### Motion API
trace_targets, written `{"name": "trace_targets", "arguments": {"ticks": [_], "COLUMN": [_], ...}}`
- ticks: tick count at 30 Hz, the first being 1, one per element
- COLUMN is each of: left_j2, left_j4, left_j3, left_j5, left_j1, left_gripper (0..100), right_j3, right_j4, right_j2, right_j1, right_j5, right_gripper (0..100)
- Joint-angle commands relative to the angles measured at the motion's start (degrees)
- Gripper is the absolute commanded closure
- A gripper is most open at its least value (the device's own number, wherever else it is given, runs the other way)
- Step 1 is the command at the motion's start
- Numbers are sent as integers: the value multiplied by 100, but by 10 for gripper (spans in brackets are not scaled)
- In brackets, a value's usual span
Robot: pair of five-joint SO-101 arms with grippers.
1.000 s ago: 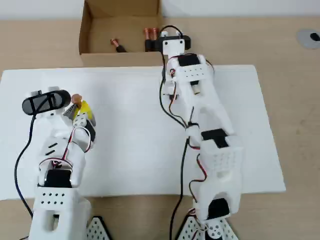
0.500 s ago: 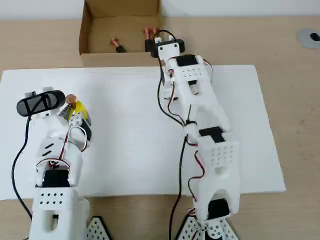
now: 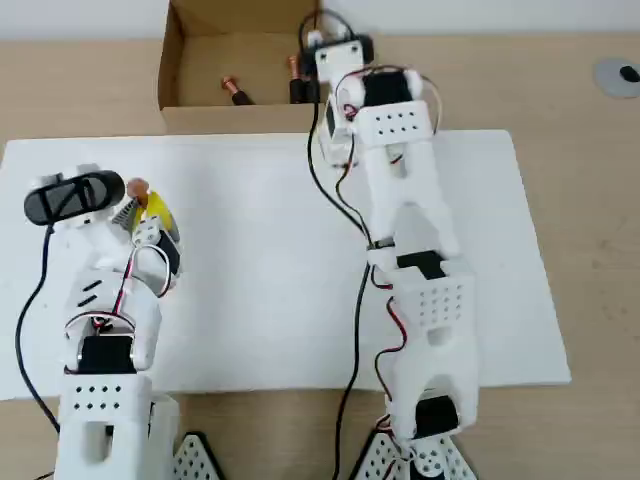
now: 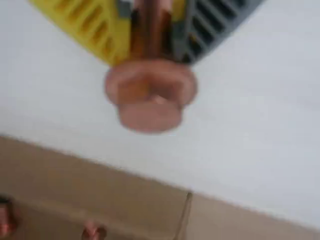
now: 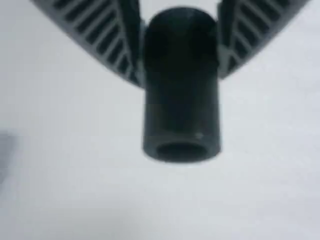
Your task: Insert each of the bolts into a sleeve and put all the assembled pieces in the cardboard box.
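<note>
Pinches a copper bolt [image 4: 150, 95] in the left hand [image 4: 150, 47], with the yellow finger [image 4: 85, 25] on one side of the shank and the grey finger [image 4: 220, 20] on the other, flanged head poking out past the tips. Holds it over the white mat [image 3: 270, 270], near that mat's left edge in the high view and well apart from the cardboard box [image 3: 168, 70].

Clamps a black sleeve [image 5: 181, 100] in the right hand [image 5: 180, 70], ribbed grey fingers [image 5: 90, 35] pressed against its rounded end, open bore facing away from the wrist. Has the right arm [image 3: 400, 160] extended across the mat's far edge, with the wrist at the box's near right corner.

Shows inside the box one assembled piece [image 3: 236, 90], a copper bolt in a black sleeve, lying on the floor. Shows another copper piece [image 3: 294, 66] by the right wall, partly hidden behind the arm. Sets mat and box on a wooden worktop [image 3: 580, 160].
</note>
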Motion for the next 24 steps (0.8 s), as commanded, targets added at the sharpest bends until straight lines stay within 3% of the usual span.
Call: {"name": "trace_targets", "arguments": {"ticks": [1, 9, 15, 19, 24], "left_j2": [-101, -101, -101, -101, -101], "left_j4": [9, 18, 18, 18, 211], "left_j3": [-536, -941, -1354, -1574, -1626], "left_j5": [-26, -527, -695, -668, -360], "left_j1": [-9, -9, 0, 0, 185], "left_gripper": [994, 994, 994, 994, 995], "right_j3": [-1200, -1543, -1270, 119, 3073], "right_j4": [571, 607, 607, 607, 563], "right_j2": [-110, -1341, -3371, -4813, -6686], "right_j1": [31, -180, -699, -813, -892], "right_j5": [26, 35, 835, 870, 888], "right_gripper": [987, 987, 987, 987, 987]}}
